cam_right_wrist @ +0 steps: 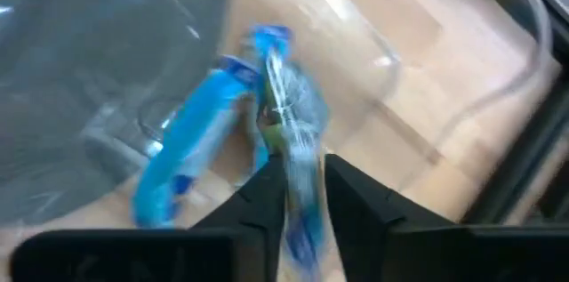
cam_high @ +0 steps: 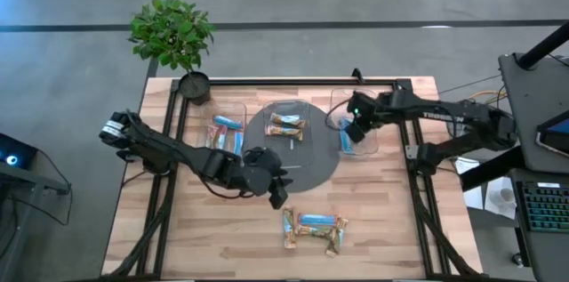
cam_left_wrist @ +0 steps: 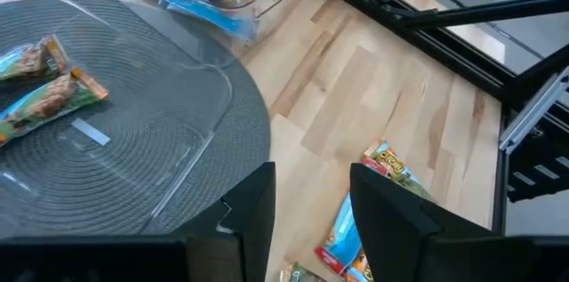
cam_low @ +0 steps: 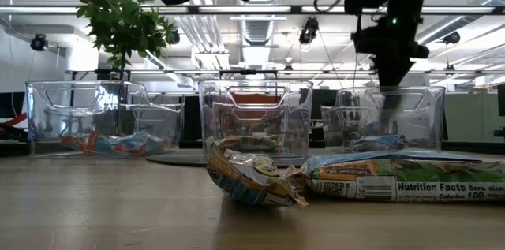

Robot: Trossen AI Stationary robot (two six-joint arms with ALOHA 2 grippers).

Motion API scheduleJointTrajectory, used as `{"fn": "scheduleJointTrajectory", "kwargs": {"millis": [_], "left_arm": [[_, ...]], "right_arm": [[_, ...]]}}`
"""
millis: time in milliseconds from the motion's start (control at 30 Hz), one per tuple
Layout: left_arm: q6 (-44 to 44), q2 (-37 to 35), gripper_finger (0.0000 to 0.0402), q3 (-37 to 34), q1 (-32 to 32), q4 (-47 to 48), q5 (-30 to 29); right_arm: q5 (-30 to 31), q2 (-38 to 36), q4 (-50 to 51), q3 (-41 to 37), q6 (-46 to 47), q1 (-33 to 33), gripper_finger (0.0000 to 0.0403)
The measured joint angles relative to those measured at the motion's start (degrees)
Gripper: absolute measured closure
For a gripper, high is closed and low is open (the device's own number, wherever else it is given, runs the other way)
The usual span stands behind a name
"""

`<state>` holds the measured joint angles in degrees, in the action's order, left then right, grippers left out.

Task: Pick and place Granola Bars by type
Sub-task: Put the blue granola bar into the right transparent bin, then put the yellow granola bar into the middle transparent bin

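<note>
Blue bar [cam_right_wrist: 298, 162] pinched by right end effector [cam_right_wrist: 304, 195] over right bin [cam_high: 356, 128]; left end effector [cam_left_wrist: 311, 220] open, empty.

Both arms are dark, near black, built of jointed tubular links, mounted beside the wooden table [cam_high: 222, 246]. The right arm [cam_high: 444, 122] carries white lettering, black cables and small green lights. Each gripper has two flat, black, blunt fingers [cam_left_wrist: 258, 211]

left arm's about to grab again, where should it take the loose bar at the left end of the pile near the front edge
Probably across its narrow width at mid-length, coming straight down. That granola bar lies flat on the table, long axis roughly front to back, its right side next to a neighbouring bar. The open left gripper hovers just behind it.
</note>
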<state>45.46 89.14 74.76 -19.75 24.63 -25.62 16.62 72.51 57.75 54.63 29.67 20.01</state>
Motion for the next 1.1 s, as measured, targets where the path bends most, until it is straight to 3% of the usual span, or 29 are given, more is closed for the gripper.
{"fn": "scheduleJointTrajectory", "kwargs": {"millis": [133,267,433,633,733,900,1000,1100], "left_arm": [[0.1,0.0,0.0273,0.0,-0.6,0.9,0.0],[1.1,0.0,0.0273,-0.1,-1.9,4.6,0.0],[4.9,0.6,0.0273,-2.9,-3.7,7.4,0.3],[10.6,1.2,0.0273,-8.7,-5.9,-1.4,5.7],[23.4,3.6,0.0273,-10.2,-5.3,-1.6,8.7],[40.8,9.6,0.0273,-9.0,-5.3,-4.2,9.1],[45.7,14.0,0.0273,-4.5,-6.1,-3.4,9.1],[47.9,19.3,0.0273,2.1,-6.4,3.1,9.4]], "right_arm": [[-2.1,-0.4,-0.4,-0.3,0.2,2.1,0.0274],[-3.3,-3.7,-4.2,0.3,-1.2,-2.2,0.0218],[-10.2,-8.5,-11.7,0.3,-9.4,-14.0,0.0180],[-10.8,-7.4,-11.5,-0.3,-13.9,-30.1,0.0175],[-8.3,-5.5,-10.9,-0.4,-6.5,-33.8,0.0175],[-2.7,-3.3,-5.3,-0.4,8.7,-33.7,0.0174],[-1.8,-3.1,-2.6,-0.4,11.2,-33.8,0.0174],[-1.2,-3.1,-2.1,-0.5,11.3,-33.7,0.0174]]}}
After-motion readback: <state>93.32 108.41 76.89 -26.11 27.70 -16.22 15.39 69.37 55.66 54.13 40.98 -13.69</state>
